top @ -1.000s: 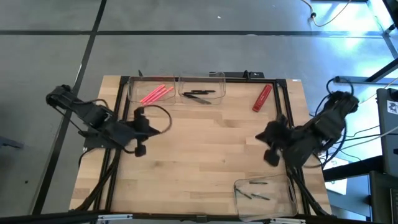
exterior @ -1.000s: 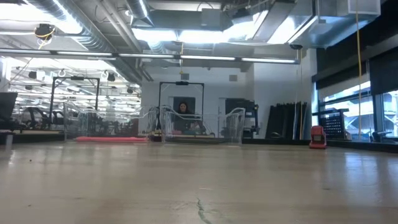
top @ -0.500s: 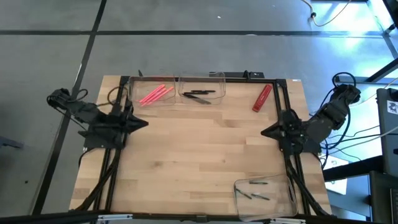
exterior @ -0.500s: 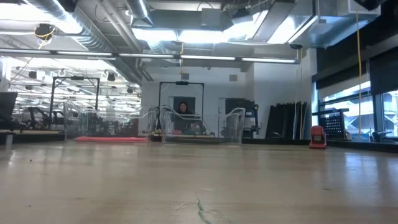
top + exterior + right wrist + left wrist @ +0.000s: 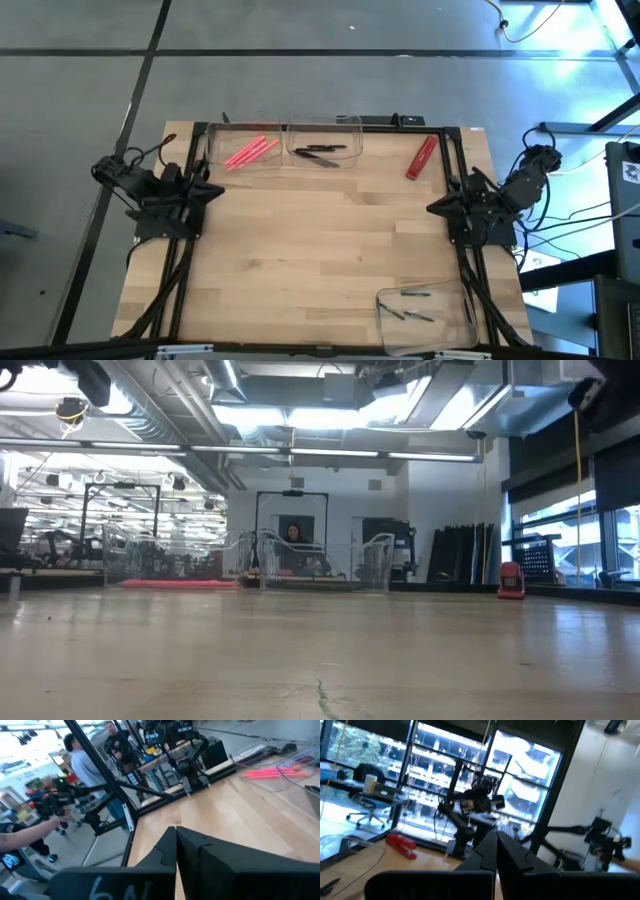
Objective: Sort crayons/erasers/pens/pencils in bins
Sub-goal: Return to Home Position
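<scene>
The pink crayons (image 5: 250, 151) lie in the far left bin (image 5: 212, 140), the black pens (image 5: 322, 152) in the bin beside it (image 5: 355, 125), and the grey-green sticks (image 5: 410, 306) in the near bin (image 5: 385, 300). They look light, stiff and apt to roll, so I'd pinch them mid-shaft. The left gripper (image 5: 213, 192) and right gripper (image 5: 436, 208) sit at opposite side edges of the table (image 5: 320, 240), fingers pressed together, empty.

pink sticks (image 5: 250, 151), black pens (image 5: 322, 152), green crayons (image 5: 418, 317) in bins (image 5: 210, 146)

Middle of the tabletop (image 5: 320, 250) lies open; bins (image 5: 357, 135) and red stapler (image 5: 421, 157) edge it.
</scene>
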`<state>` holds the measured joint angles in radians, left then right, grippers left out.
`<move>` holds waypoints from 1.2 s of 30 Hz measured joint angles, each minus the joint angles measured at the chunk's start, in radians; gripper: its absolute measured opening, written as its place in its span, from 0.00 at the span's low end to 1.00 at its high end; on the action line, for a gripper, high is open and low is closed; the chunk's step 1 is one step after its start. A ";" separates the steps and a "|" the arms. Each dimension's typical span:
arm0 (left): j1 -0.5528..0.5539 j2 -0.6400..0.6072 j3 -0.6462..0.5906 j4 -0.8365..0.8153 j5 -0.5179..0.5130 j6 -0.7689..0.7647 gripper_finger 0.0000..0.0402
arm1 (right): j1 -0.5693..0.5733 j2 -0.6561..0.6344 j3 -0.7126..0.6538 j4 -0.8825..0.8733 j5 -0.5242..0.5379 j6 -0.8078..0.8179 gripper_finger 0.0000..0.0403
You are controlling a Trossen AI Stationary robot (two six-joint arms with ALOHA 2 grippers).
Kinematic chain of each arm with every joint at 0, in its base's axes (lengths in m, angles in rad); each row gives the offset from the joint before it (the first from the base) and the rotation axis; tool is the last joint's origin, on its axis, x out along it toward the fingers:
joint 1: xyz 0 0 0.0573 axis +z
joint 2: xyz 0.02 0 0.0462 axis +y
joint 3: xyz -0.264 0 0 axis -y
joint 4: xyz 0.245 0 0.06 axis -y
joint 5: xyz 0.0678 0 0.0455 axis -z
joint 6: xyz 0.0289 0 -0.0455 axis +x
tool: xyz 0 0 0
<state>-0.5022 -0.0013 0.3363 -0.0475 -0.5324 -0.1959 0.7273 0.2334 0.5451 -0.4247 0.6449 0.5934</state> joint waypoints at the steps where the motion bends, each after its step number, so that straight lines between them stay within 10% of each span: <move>1: 0.000 0.004 -0.005 0.002 -0.004 0.005 0.00 | 0.000 -0.028 -0.023 0.005 0.000 -0.001 0.00; 10: 0.001 0.003 -0.021 0.010 0.037 0.024 0.00 | 0.000 -0.233 -0.174 0.042 -0.002 -0.050 0.00; 36: 0.001 0.004 -0.328 0.260 0.053 0.057 0.00 | 0.000 -0.227 -0.526 0.481 -0.013 -0.198 0.00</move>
<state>-0.5014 0.0026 0.0078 0.2123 -0.4791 -0.1387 0.7273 0.0063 0.0187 0.0567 0.6317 0.3958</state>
